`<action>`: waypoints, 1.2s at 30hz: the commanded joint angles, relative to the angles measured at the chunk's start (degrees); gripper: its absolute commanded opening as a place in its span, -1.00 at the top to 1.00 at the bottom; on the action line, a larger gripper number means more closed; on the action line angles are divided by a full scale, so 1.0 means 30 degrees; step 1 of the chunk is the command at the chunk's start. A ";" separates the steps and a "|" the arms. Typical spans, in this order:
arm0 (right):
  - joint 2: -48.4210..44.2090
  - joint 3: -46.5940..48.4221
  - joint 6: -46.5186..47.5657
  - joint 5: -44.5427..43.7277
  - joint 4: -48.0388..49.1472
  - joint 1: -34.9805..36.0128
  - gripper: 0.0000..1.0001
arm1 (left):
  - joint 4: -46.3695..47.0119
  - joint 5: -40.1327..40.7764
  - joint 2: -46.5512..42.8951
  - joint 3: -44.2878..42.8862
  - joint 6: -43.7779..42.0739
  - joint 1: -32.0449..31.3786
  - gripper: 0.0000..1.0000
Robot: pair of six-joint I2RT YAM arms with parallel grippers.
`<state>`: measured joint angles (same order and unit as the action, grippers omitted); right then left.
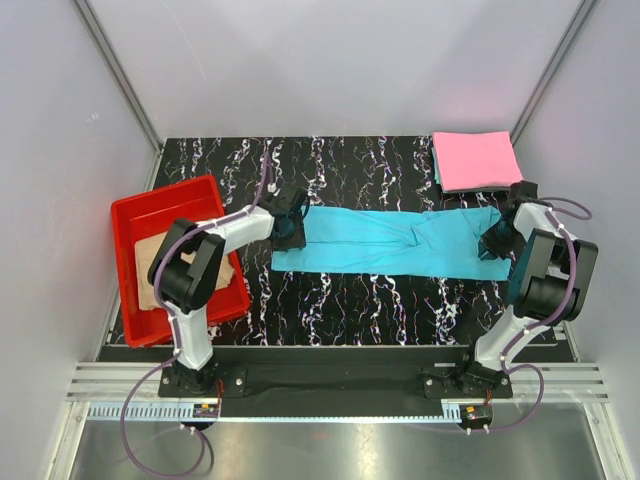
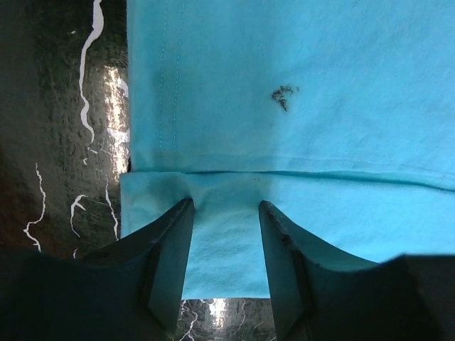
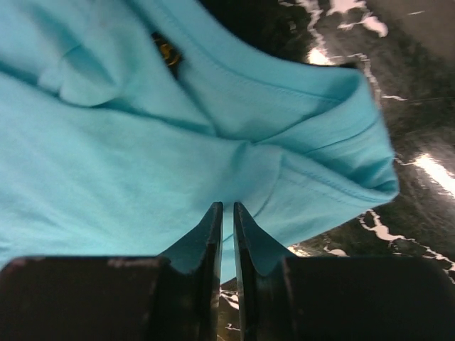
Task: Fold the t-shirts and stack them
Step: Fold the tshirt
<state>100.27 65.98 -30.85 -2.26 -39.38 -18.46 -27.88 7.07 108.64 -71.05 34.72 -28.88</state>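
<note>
The turquoise-blue t-shirt [image 1: 385, 240] lies folded into a long strip across the middle of the table. My left gripper [image 1: 290, 228] is at its left end. In the left wrist view the left gripper [image 2: 226, 206] is open, with its fingers [image 2: 174, 241] set on either side of a folded lower edge of the turquoise shirt [image 2: 298, 106]. My right gripper [image 1: 497, 240] is at the shirt's right end. In the right wrist view the right gripper [image 3: 227, 207] is shut and empty just above the shirt [image 3: 128, 163]. The pink t-shirt [image 1: 475, 160] lies folded at the back right. The tan-beige t-shirt [image 1: 150, 272] lies in the red tray.
The red plastic tray [image 1: 165, 205] stands at the left edge of the black marbled table [image 1: 360, 300], beside the left arm. Grey walls enclose the table on three sides. A thin turquoise edge shows under the pink shirt.
</note>
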 commanded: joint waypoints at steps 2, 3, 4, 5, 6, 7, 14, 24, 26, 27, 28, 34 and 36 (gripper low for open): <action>0.0180 -0.0282 0.0176 -0.1648 0.0468 -0.0293 0.65 | -0.1546 0.1978 0.0439 0.0711 0.0643 -0.0215 0.02; 0.0268 -0.0283 0.0263 -0.1677 0.0527 -0.0322 0.64 | -0.1663 0.2327 0.0292 0.0858 0.0847 -0.0245 0.01; 0.0385 -0.0283 0.0322 -0.1707 0.0556 -0.0322 0.64 | -0.1751 0.2476 0.0117 0.0976 0.0936 -0.0361 0.01; 0.0473 -0.0167 0.0352 -0.1852 0.0528 -0.0322 0.64 | -0.1781 0.2593 -0.0291 0.1122 0.1140 -0.0478 0.01; 0.0532 -0.0108 0.0381 -0.2462 0.0498 -0.0322 0.63 | -0.1752 0.2681 -0.0498 0.1529 0.1287 -0.0595 0.01; 0.0677 0.0009 0.0352 -0.2962 0.0498 -0.0322 0.63 | -0.1636 0.2624 -0.0732 0.1766 0.1462 -0.1032 0.01; 0.2114 0.1033 0.0411 -0.4603 0.0149 -0.1024 0.63 | -0.2276 0.3879 -0.2284 0.3640 0.3569 -0.3525 -0.02; -0.1192 0.2940 -0.0870 -0.3449 -0.2869 -0.0761 0.48 | -0.1731 0.2544 -0.6710 0.3441 0.3462 -0.3644 -0.18; -0.2015 0.2765 -0.2973 -0.1921 -0.3426 -0.0732 0.50 | -0.0327 0.1169 -0.6480 0.2681 0.1798 -0.3644 -0.30; -0.2220 0.2590 -0.3539 -0.1332 -0.3457 -0.0674 0.50 | 0.0060 0.0608 -0.6129 0.2386 0.1322 -0.3614 -0.35; -0.2512 0.2385 -0.4008 -0.0746 -0.3167 -0.0470 0.48 | 0.0151 -0.0007 -0.5632 0.1977 0.0940 -0.3527 -0.37; -0.1670 0.1826 -0.6677 0.0373 -0.2287 0.0351 0.31 | -0.0228 -0.3968 -0.1206 -0.0985 -0.0353 -0.3263 -0.37; -0.1111 0.2352 -0.6796 -0.0502 -0.2343 0.0702 0.29 | -0.0462 -0.3590 -0.0882 -0.0753 -0.0089 -0.3263 -0.37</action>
<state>94.72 71.77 -46.48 -3.70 -46.74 -17.50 -27.83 0.58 104.55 -72.97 36.40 -39.05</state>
